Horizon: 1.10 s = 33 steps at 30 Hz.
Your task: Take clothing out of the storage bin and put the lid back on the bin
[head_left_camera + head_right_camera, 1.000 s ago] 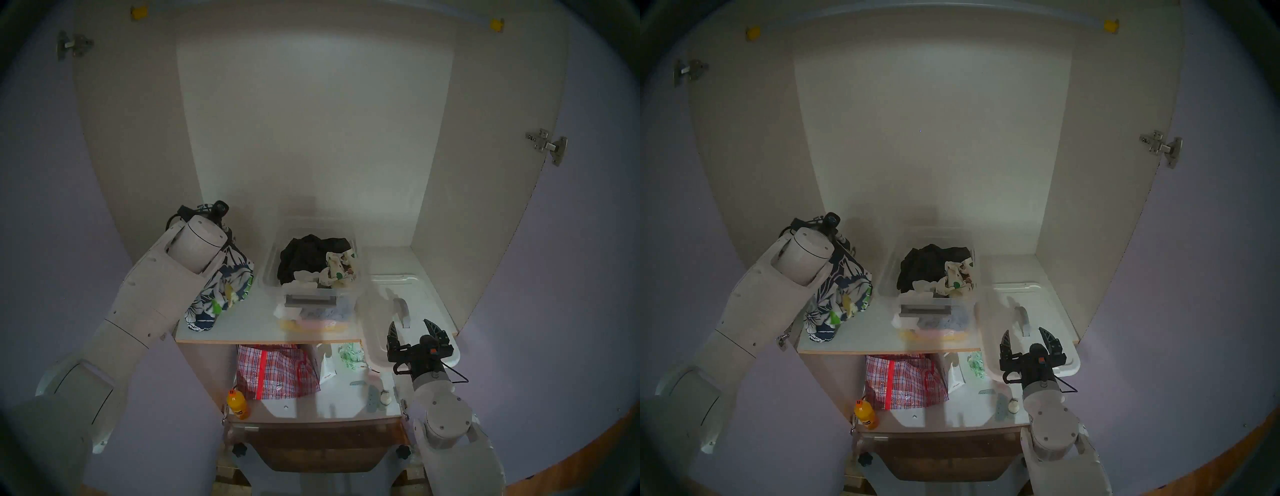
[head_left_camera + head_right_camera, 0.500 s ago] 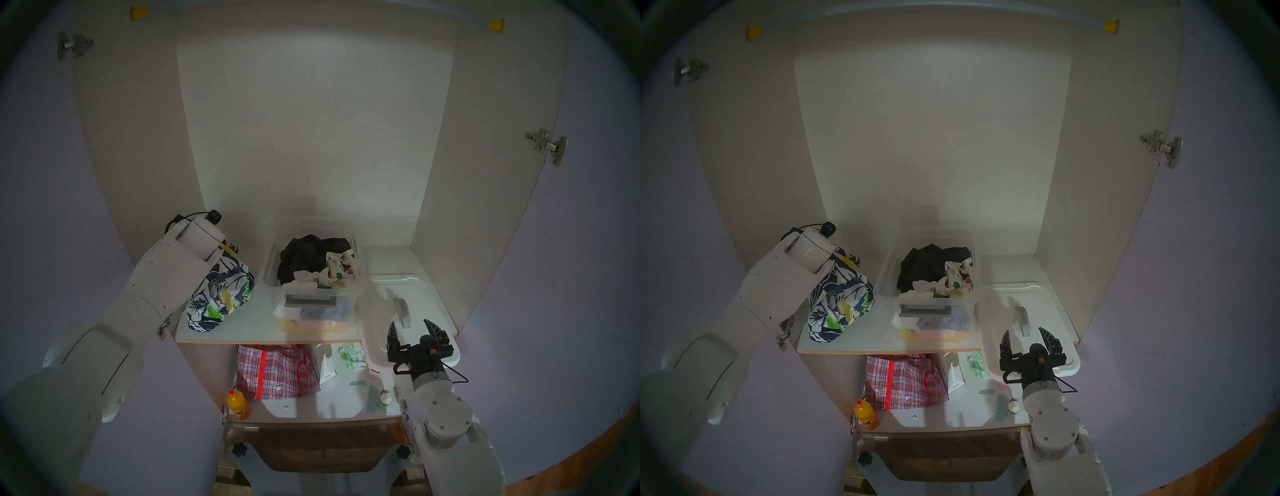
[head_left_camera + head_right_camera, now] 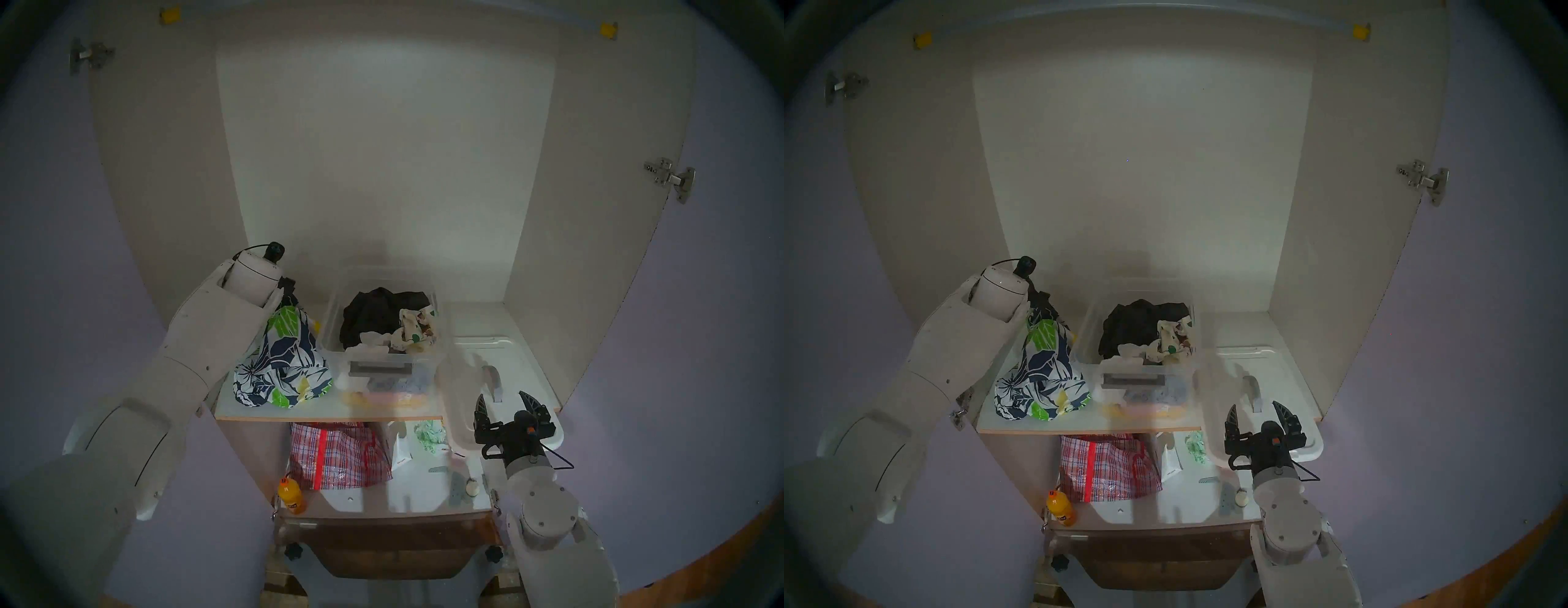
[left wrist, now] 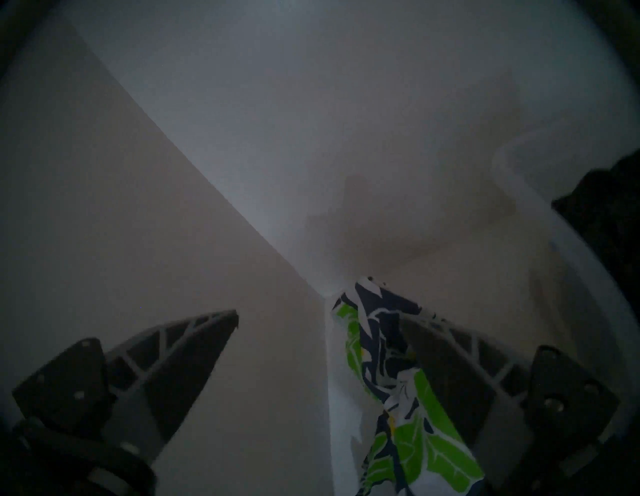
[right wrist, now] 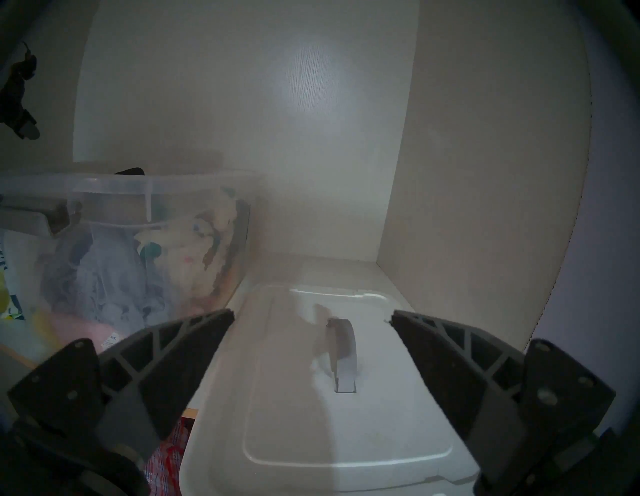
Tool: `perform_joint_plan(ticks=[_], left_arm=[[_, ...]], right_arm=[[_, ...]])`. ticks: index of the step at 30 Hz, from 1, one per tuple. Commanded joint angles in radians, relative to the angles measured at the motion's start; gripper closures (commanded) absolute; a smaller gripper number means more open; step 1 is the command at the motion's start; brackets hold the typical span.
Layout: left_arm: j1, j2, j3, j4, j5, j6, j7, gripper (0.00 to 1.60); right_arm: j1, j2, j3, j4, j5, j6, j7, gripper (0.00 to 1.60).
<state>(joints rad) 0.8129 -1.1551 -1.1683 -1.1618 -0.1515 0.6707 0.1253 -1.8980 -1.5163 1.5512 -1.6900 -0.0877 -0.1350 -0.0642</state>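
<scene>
On the upper shelf, head views: we see the navy-and-white floral garment with lime patches (image 3: 283,365) heaped left of the clear rectangular plastic bin (image 3: 382,365); white ridged plastic lid (image 3: 515,365) lies to its right.
Left wrist: our left gripper (image 4: 318,315) is spread, garment draped against one finger.
Right wrist: our right gripper (image 5: 311,317) is spread, empty, just before the lid's grey handle (image 5: 341,350).

Both arms (image 3: 199,339) are built of pale grey-white rounded shells dotted with small screws, with thin dark seam lines across the segments. The right gripper (image 3: 505,403) is black, with ribbed triangular fingers (image 5: 180,367), an orange mark and a thin black looping cable.
</scene>
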Motion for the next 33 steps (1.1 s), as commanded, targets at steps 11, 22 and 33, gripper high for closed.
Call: perform_joint_plan(ticks=[11, 22, 33], left_arm=[[0.054, -0.033, -0.139, -0.108, -0.088, -0.005, 0.055, 0.0], [0.052, -0.034, -0.135, -0.106, -0.096, -0.005, 0.069, 0.0], [0.051, -0.03, -0.13, -0.106, -0.104, -0.005, 0.075, 0.0]], right_arm=[[0.08, 0.212, 0.107, -0.284, 0.063, 0.248, 0.172, 0.0], [0.171, 0.173, 0.1, -0.29, 0.061, 0.591, 0.162, 0.0], [0.316, 0.132, 0.067, -0.128, 0.059, 0.696, 0.138, 0.0]])
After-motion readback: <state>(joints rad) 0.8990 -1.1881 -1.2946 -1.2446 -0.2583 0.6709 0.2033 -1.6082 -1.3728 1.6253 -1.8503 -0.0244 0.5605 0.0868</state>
